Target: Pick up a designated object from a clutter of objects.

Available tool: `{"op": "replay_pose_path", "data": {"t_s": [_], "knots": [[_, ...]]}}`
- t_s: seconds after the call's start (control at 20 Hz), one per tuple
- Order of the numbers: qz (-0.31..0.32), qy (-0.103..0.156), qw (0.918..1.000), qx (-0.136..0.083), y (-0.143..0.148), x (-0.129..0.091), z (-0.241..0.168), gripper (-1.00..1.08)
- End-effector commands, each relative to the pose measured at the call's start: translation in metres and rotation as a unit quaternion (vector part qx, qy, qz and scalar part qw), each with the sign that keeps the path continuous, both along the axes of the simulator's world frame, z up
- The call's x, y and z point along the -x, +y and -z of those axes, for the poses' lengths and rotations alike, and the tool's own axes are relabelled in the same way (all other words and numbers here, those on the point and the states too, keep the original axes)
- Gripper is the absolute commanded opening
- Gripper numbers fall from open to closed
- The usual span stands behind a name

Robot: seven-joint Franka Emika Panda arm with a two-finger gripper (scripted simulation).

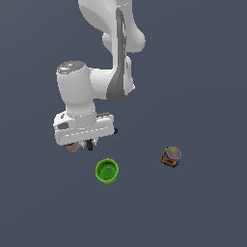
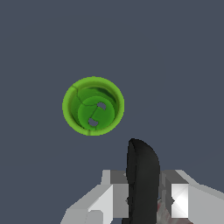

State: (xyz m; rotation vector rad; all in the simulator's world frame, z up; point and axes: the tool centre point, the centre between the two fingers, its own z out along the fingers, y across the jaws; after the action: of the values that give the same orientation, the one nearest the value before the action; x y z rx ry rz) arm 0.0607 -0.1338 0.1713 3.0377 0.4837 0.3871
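The designated object, a black clamp (image 2: 142, 175), shows in the wrist view as a long dark handle standing between the two pale fingers (image 2: 114, 197) of my gripper (image 2: 144, 192), which is shut on it. A small red-orange spot sits low beside the handle. In the exterior view the gripper (image 1: 87, 143) hangs under the white hand, up and toward the exterior view's left of the bright green cup (image 1: 107, 171). A black bit of the clamp (image 1: 115, 131) pokes out by the hand; the rest is hidden. The green cup (image 2: 93, 106) lies ahead of the fingers, apart from them.
A brownish can (image 1: 73, 147) peeks out from under the hand on the exterior view's left. A multicoloured can with a pale top (image 1: 171, 157) stands alone to the exterior view's right. All rest on a flat dark grey floor (image 1: 202, 212).
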Motion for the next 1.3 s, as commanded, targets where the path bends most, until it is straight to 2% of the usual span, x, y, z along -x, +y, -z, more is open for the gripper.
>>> {"op": "replay_pose_path", "data": {"t_s": [0.0,0.65,0.95,1.25], "knots": [[0.0,-0.001,1.0,0.0,-0.003,-0.005,-0.028,-1.0],[0.0,-0.001,1.0,0.0,-0.019,-0.028,-0.152,-1.0],[0.0,-0.001,1.0,0.0,-0.024,-0.036,-0.184,-1.0],[0.0,-0.001,1.0,0.0,-0.025,-0.039,-0.197,-1.0]]}}
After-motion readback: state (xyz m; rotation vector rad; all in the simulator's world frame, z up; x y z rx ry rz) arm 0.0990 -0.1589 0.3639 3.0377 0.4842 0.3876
